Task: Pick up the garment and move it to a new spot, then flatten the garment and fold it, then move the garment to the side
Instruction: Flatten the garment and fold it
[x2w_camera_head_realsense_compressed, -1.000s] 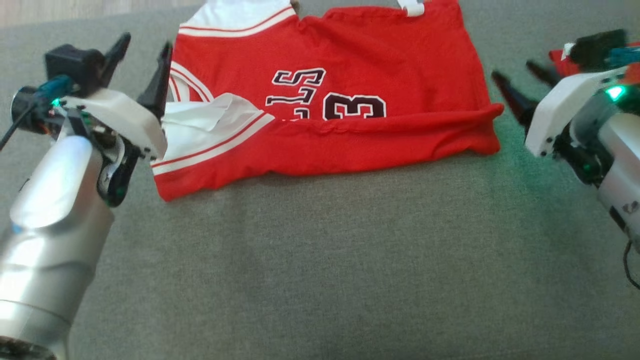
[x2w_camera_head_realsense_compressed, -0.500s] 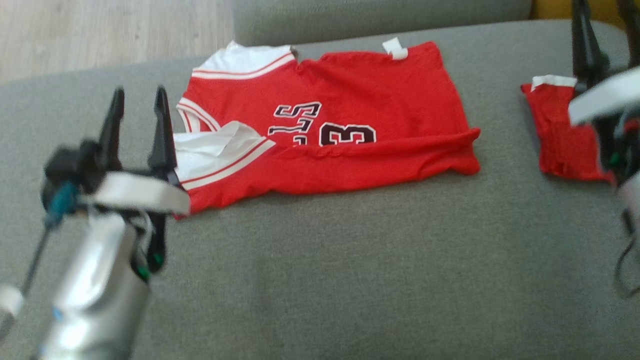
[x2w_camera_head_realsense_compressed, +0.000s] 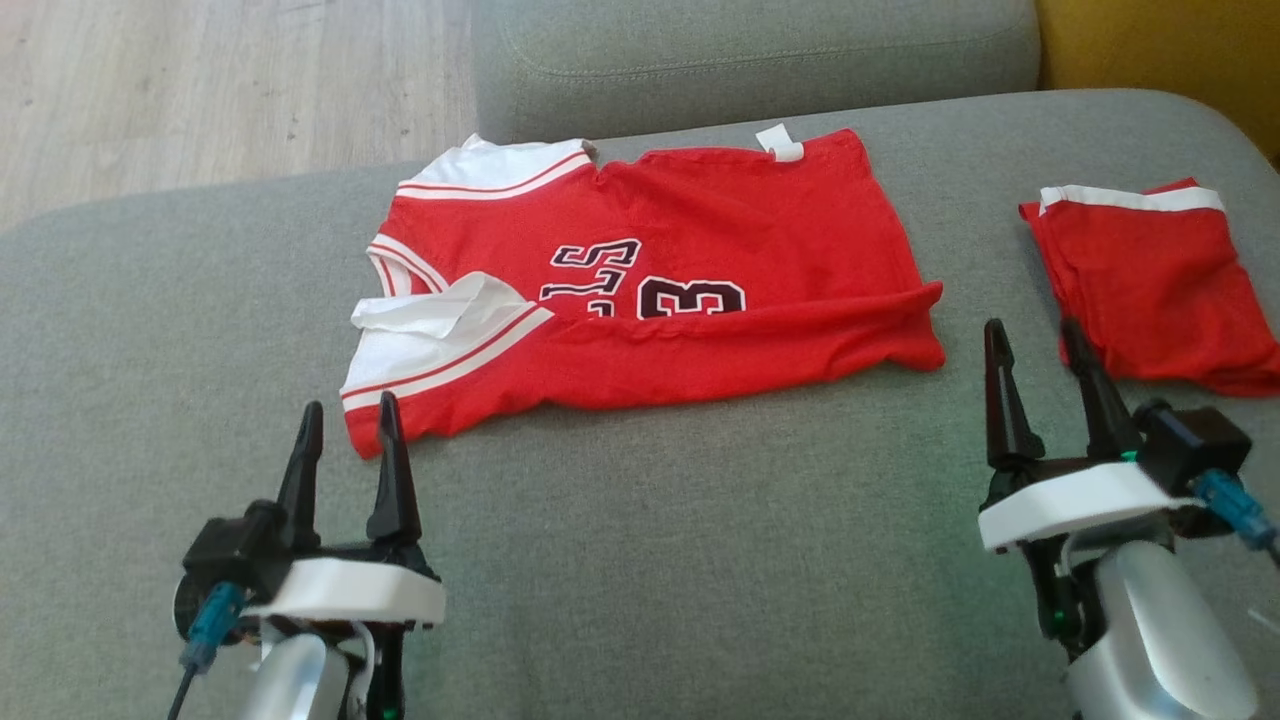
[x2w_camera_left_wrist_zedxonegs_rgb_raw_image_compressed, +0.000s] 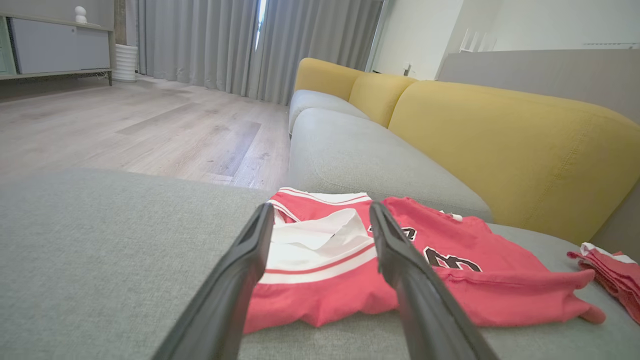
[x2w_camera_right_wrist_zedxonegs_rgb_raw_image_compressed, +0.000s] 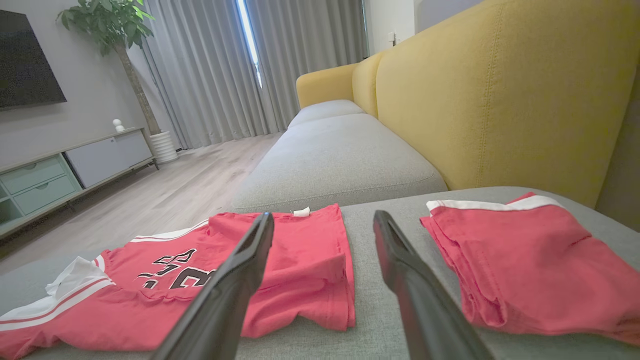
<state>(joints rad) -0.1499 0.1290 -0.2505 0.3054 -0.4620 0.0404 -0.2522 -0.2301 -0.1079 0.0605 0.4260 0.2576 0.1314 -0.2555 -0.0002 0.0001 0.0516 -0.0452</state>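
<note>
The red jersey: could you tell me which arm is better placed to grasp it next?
Left, probably: the left tool, open, aims at the jersey corner; the right tool aims between it and the other garment.

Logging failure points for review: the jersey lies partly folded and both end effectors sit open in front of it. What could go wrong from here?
1. The right end effector is close to the second red garment; a sideways reach might snag it instead of the jersey.
2. The crumpled white flap near the left end effector could get trapped in the next fold.
</note>
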